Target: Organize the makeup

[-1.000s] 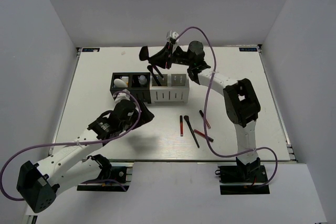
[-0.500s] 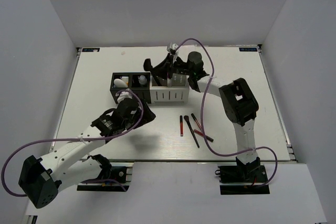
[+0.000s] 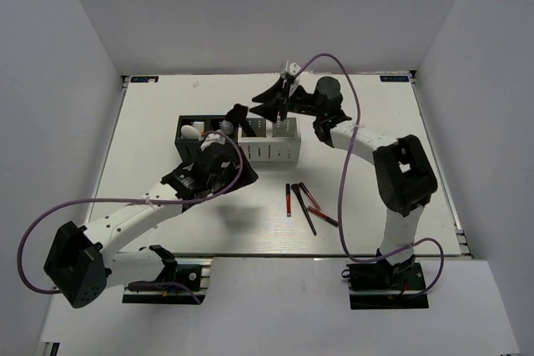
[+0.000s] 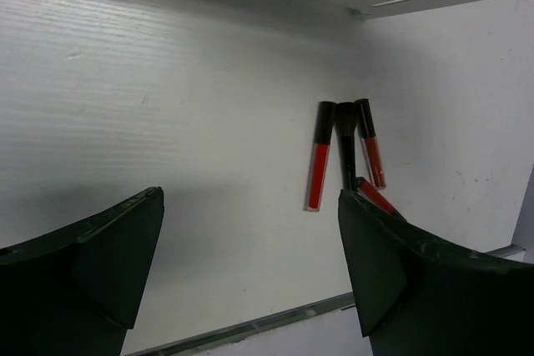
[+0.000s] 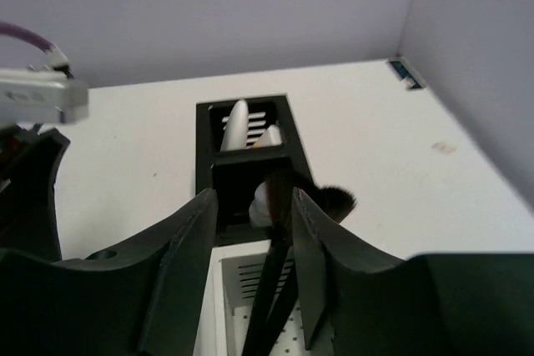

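Three thin red sticks [image 3: 288,199] and a black brush [image 3: 304,213] lie on the table in front of the white slotted box [image 3: 275,152]. They also show in the left wrist view: the sticks [image 4: 315,164] and the brush [image 4: 345,147]. Black brushes [image 5: 279,231] stand in the white box [image 5: 242,306], their heads [image 3: 237,114] leaning left. The black box [image 3: 185,146] holds a white oval [image 3: 192,131] and a small bottle [image 3: 225,127]. My right gripper [image 3: 271,102] [image 5: 253,198] is open, its jaws to the right of the brushes. My left gripper [image 3: 240,174] [image 4: 250,198] is open and empty above the table.
White walls enclose the table on three sides. The table's near edge [image 4: 250,327] runs nearer to me than the left gripper. A purple cable [image 3: 334,64] loops over the right arm.
My right gripper has moved right, away from the black box, and the brush stands in the white box. My left arm has moved up toward the boxes.
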Controlling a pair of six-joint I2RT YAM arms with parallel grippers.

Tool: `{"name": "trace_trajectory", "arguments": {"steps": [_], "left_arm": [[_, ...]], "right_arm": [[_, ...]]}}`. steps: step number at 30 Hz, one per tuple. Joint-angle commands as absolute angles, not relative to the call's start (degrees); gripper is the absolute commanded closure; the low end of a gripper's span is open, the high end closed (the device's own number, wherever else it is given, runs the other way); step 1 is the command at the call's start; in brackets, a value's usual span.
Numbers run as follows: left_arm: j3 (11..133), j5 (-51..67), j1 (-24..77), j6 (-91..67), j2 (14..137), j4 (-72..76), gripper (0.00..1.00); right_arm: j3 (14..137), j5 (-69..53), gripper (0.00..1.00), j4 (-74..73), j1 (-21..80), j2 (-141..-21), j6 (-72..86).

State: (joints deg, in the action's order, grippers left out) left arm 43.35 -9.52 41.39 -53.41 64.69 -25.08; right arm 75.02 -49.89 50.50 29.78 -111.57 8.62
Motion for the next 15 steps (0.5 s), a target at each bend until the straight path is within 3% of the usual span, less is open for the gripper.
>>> {"name": "trace_trajectory", "arguments": {"steps": [1,3,6,7,8,11,13,15], "left_arm": [[47.9,-7.3,42.1,-50.8,67.0,-21.5,0.08],[49.3,-6.5,42.1,-49.9,68.6,-20.7,0.13],[52.6,-4.4,43.2,-49.0,73.0,-18.9,0.29],[53.5,-3.9,43.9,-48.9,74.3,-18.8,0.34],[55.4,-3.0,43.9,-48.8,76.7,-18.9,0.44],[59.7,-2.1,46.1,-49.0,82.0,-19.7,0.6],[64.0,-2.1,47.9,-50.1,86.2,-22.1,0.63],[67.8,-2.6,49.0,-51.3,89.4,-26.2,0.63]], "right_arm": [[73.5,-48.5,0.54,47.7,28.4,-103.8,3.3],[73.6,-46.2,0.58,40.8,27.7,-99.9,0.5],[75.4,-38.7,0.77,21.8,26.6,-95.9,-5.5],[76.0,-35.5,0.92,17.2,25.6,-95.1,-6.1],[76.7,-35.6,0.98,8.5,25.2,-94.2,-8.0],[74.7,-37.5,1.0,-5.6,22.1,-90.9,-11.8],[70.1,-35.3,1.0,-9.0,19.7,-86.8,-13.2],[67.3,-33.8,0.94,-11.6,17.9,-84.2,-13.2]]}}
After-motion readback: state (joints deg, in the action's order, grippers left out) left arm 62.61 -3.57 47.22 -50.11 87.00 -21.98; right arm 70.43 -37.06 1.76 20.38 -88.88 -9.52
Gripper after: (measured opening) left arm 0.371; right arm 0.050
